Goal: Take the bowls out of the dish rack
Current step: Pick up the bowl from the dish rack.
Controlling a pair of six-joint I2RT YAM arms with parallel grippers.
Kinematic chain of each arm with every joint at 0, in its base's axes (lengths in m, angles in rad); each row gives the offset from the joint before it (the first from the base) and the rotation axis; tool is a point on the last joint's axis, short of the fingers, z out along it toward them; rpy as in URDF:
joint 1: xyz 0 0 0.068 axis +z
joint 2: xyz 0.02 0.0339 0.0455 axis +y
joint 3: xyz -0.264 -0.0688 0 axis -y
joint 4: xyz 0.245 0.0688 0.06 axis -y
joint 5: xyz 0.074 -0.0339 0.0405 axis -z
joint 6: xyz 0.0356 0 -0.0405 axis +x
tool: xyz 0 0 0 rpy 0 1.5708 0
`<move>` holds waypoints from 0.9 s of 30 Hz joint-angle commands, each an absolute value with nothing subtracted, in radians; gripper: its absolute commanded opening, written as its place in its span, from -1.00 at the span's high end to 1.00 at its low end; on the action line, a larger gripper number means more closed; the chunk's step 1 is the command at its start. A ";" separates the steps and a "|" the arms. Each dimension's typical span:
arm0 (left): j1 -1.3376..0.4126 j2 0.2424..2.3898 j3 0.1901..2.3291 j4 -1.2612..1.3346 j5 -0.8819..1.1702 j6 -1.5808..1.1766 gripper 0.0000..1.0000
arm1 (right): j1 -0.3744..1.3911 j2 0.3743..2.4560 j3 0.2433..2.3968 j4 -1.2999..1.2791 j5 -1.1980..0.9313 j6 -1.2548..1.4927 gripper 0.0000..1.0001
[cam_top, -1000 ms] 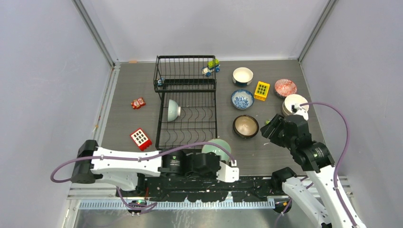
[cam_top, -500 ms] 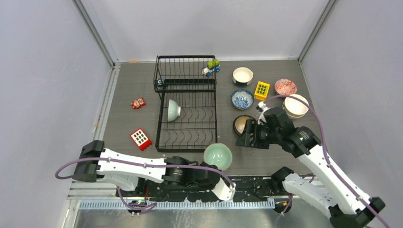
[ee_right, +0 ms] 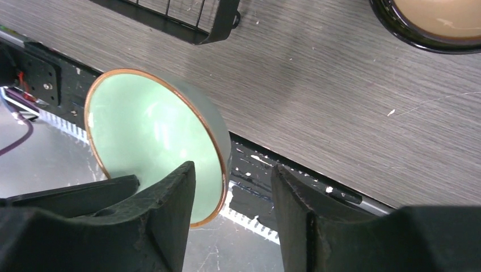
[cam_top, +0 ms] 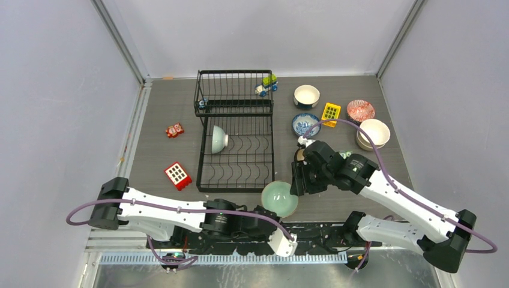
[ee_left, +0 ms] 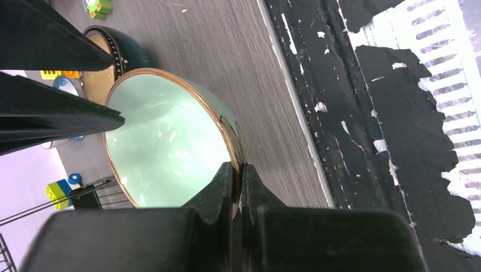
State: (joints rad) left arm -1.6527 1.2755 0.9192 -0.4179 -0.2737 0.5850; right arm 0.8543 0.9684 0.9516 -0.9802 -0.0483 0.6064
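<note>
My left gripper [ee_left: 237, 170] is shut on the rim of a pale green bowl [ee_left: 164, 141] with a copper edge, holding it tilted above the table's near edge [cam_top: 280, 199]. My right gripper [ee_right: 232, 190] is open and straddles that bowl's [ee_right: 153, 130] rim, one finger inside and one outside. In the top view the right gripper [cam_top: 296, 186] is just right of the bowl. A pale teal bowl [cam_top: 219, 139] stands on edge in the black dish rack [cam_top: 235, 157].
Right of the rack sit a white bowl [cam_top: 307, 95], a blue-and-white bowl [cam_top: 306, 125], a red-patterned bowl [cam_top: 360, 110] and stacked cream bowls [cam_top: 373, 133]. A brown bowl [ee_right: 437, 22] lies under my right arm. Toy blocks: yellow [cam_top: 331, 111], red [cam_top: 178, 175], small red [cam_top: 174, 130].
My right arm has swung left from the cream bowls to the green bowl. My left gripper has carried the green bowl slightly right and nearer.
</note>
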 commanded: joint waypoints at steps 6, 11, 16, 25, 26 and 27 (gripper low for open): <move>-1.664 1.201 0.907 -0.289 -0.333 0.582 1.00 | 0.927 1.011 0.927 -0.924 -0.006 0.629 0.14; -1.664 1.199 0.895 -0.265 -0.340 0.563 1.00 | 0.983 1.039 0.923 -0.917 0.067 0.658 0.55; -1.664 1.198 0.893 -0.258 -0.373 0.547 0.99 | 0.993 1.020 0.927 -0.923 0.118 0.681 0.98; -1.665 1.204 0.898 -0.280 -0.437 0.442 0.02 | 0.993 0.939 0.923 -0.951 0.285 0.772 0.98; -1.665 1.200 0.898 -0.281 -0.447 0.418 -0.45 | 0.994 0.926 0.917 -0.954 0.313 0.789 0.98; -1.664 1.192 0.893 -0.281 -0.454 0.397 -0.92 | 0.993 0.908 0.909 -0.954 0.336 0.804 0.98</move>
State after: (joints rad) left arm -1.6623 1.2350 0.8783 -0.3309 -0.3855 0.5037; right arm 0.9928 0.9821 0.9100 -0.9585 0.1875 0.7185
